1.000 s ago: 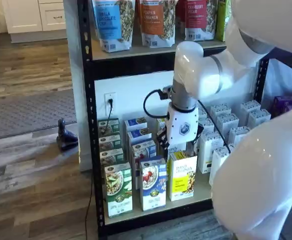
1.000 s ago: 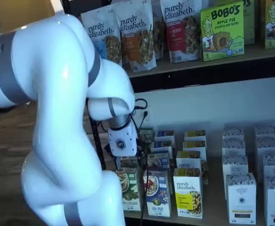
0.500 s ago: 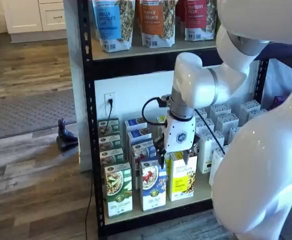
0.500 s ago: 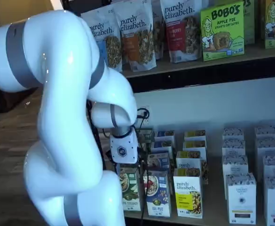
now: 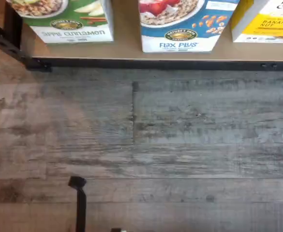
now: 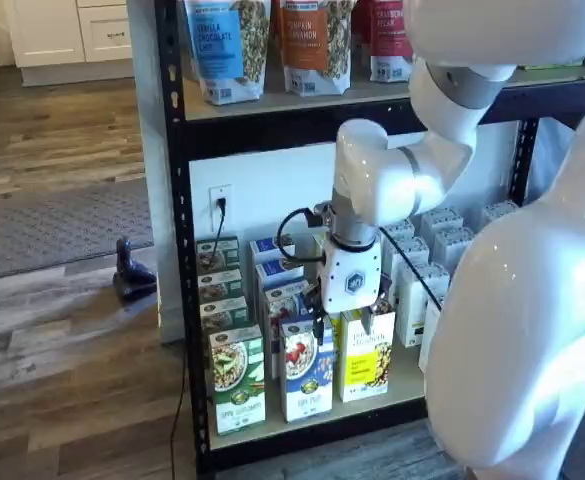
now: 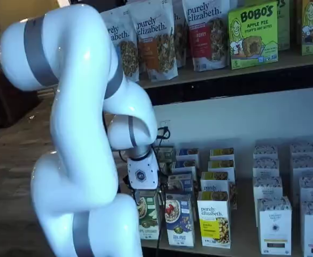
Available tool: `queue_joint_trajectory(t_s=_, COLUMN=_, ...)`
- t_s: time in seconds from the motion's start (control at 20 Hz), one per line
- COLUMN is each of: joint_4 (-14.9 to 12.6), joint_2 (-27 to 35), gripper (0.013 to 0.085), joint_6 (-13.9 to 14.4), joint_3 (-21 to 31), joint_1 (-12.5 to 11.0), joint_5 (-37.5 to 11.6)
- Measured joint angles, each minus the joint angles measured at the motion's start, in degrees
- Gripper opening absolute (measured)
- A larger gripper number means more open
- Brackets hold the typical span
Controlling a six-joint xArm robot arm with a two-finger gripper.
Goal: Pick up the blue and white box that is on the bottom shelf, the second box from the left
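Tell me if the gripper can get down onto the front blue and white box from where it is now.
No, it must first move in over the shelf. The gripper hangs open over the floor in front of the blue and white box, which stands at the front of the bottom shelf. Nothing sits on top, though the green carton and yellow carton stand close beside it.

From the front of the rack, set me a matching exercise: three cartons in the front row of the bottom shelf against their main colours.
Things:
1. apple cinnamon carton
2. flax carton
3. banana carton

Colours:
A. yellow
B. green and white
C. blue and white

Pairs: 1-B, 2-C, 3-A. All three stand upright side by side on the bottom shelf; the flax carton is the middle one, behind the gripper.
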Motion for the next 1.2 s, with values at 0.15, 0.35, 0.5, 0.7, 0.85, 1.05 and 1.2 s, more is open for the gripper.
queue_joint_trajectory(t_s=0.15, joint_4=-1.4, joint_2=3.5, gripper=0.085, joint_6=1.4, joint_3=-1.3, joint_1=0.2, joint_5=-1.1)
queue_joint_trajectory(t_s=0.35, joint_4=-1.6, joint_2=6.8, gripper=0.085, joint_6=1.7, joint_3=-1.9, joint_1=0.3, joint_5=-4.2)
queue_joint_trajectory(t_s=0.5, joint_4=-3.4, joint_2=8.8, gripper=0.085, joint_6=3.1, joint_3=-2.3, joint_1=0.0, joint_5=-6.7)
queue_joint_trajectory(t_s=0.7, joint_4=-5.9, joint_2=11.2, gripper=0.085, joint_6=4.9, joint_3=-3.3, joint_1=-0.4, joint_5=-9.7)
queue_joint_trajectory(t_s=0.85, joint_4=-6.0, joint_2=12.9, gripper=0.085, joint_6=4.8, joint_3=-4.6, joint_1=-0.7, joint_5=-10.8)
queue_joint_trajectory(t_s=1.05, joint_4=-5.2, joint_2=15.6, gripper=0.085, joint_6=3.2, joint_3=-7.2, joint_1=-1.6, joint_5=-12.1)
queue_joint_trajectory(t_s=1.2, joint_4=-3.1, joint_2=18.8, gripper=0.085, joint_6=0.5, joint_3=-10.6, joint_1=-2.3, joint_5=-11.5)
